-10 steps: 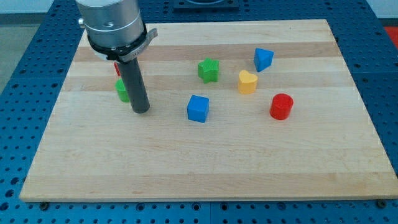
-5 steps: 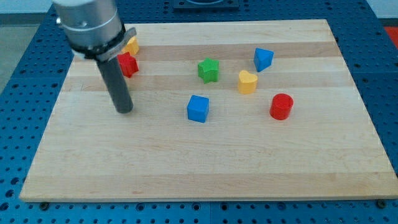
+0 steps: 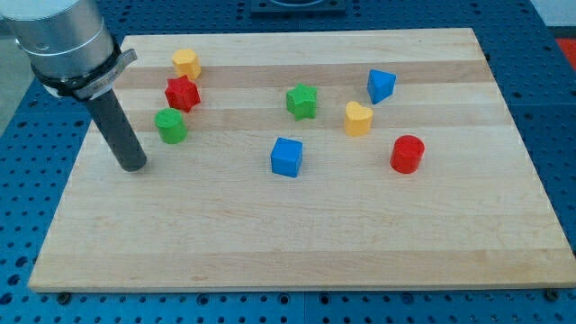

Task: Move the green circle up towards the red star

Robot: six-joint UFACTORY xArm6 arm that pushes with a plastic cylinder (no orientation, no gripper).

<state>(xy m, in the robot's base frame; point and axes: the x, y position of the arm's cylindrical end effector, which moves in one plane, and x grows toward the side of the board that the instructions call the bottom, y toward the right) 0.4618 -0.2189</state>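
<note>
Eight blocks on the wooden board [image 3: 297,234]: two green, two red, two blue, two yellow. No fingers to open or close here, only a dark rod.

In the upper left of the frame, a cluster of three: green circle [image 3: 170,126], red star [image 3: 182,93] just above and slightly right of it, near but apparently not touching, and a yellow block [image 3: 186,63] above the star, close to the board's top edge; shape of that yellow one hard to make out.

Across the middle and right: green star [image 3: 302,101], blue cube [image 3: 287,157] below it, yellow heart [image 3: 358,118], blue triangle-like block [image 3: 381,85] up and right of the heart, red cylinder [image 3: 407,154] furthest toward the right. All five apart from one another, well apart from the left cluster.

My tip [image 3: 133,167] down on the board at left, below and left of the green circle, near it but not touching, close to the board's left edge. Rod rising up and left to a grey housing cut off by the frame's top left corner.

Open wood across the whole lower band of the frame, from left edge to right edge, below the blue cube and red cylinder. A wide bare strip also between the left cluster and the green star. Right side beyond the red cylinder bare to the edge. Blue perforated table [image 3: 558,108] around the board on all sides.
</note>
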